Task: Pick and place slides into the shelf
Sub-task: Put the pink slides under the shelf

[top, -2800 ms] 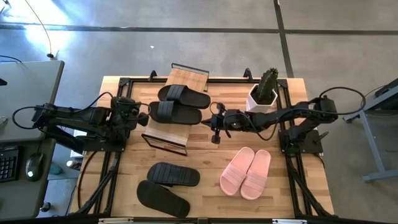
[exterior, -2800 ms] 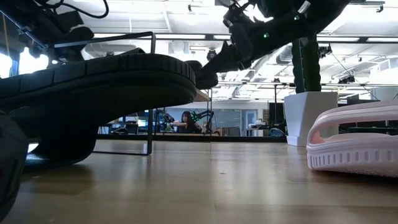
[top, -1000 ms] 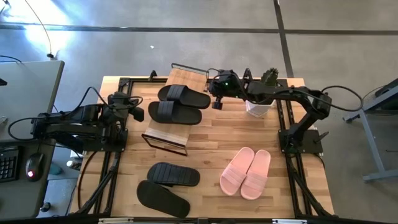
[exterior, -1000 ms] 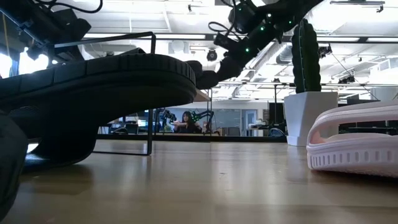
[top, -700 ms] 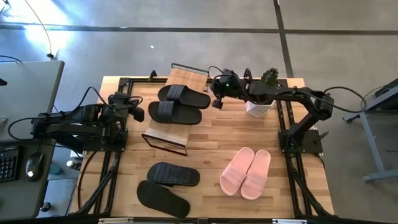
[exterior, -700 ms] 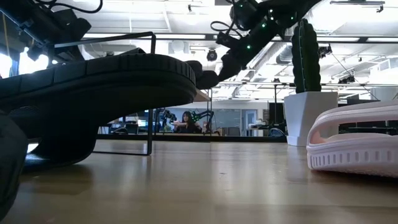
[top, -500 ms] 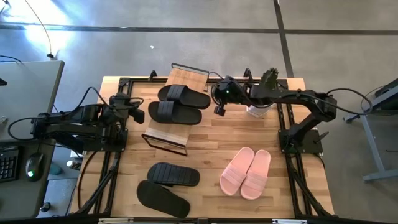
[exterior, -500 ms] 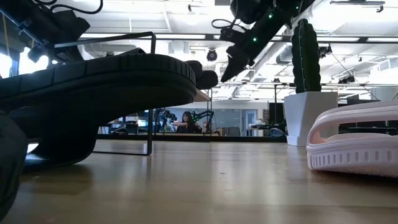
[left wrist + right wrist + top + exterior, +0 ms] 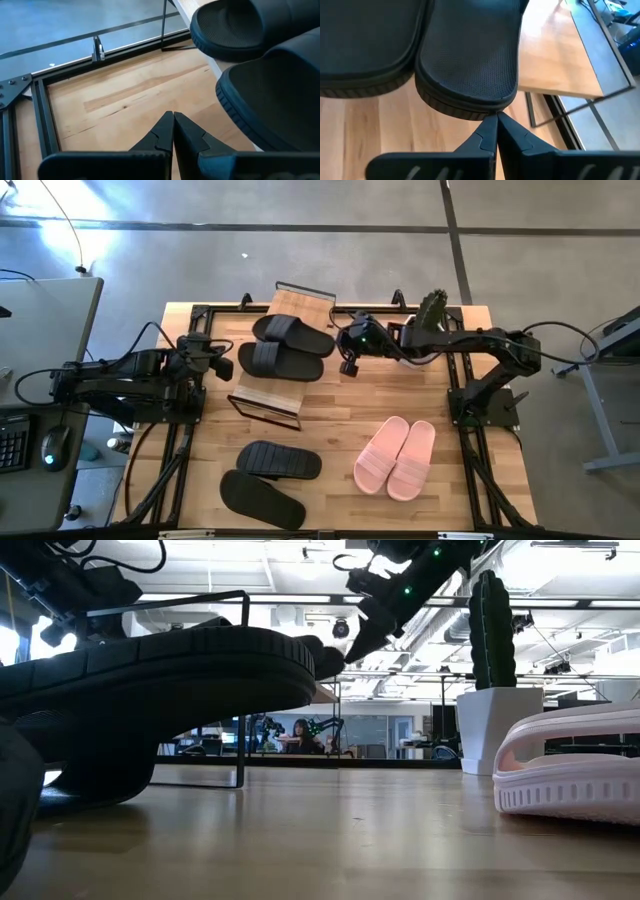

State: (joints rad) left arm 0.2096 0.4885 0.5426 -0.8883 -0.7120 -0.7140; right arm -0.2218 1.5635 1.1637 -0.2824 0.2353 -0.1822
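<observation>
Start with the black pair on the shelf (image 9: 300, 305), upper centre of the high view: the upper slide (image 9: 292, 330) and the lower slide (image 9: 280, 361) lie side by side across its slanted boards, their ends overhanging on both sides. Your right gripper (image 9: 347, 364) sits just right of them with its fingers pinched together on nothing; in its wrist view the closed tips (image 9: 496, 121) are right at the rounded end of one black slide (image 9: 467, 60), touching or very nearly so. The left gripper (image 9: 222, 363) waits at the pair's left end, likewise closed and empty (image 9: 173, 120).

Further out, a second black pair (image 9: 265, 478) lies at lower left of the table and the pink pair (image 9: 397, 457) at lower right, both not yet shelved.

The risk here, as I judge it: a hard nudge from closed tips could slide that sandal along the tilted boards and off the far side, or twist it against its partner. The cactus pot (image 9: 424, 335) stands close behind your right arm, so a wide swing back could clip it.
</observation>
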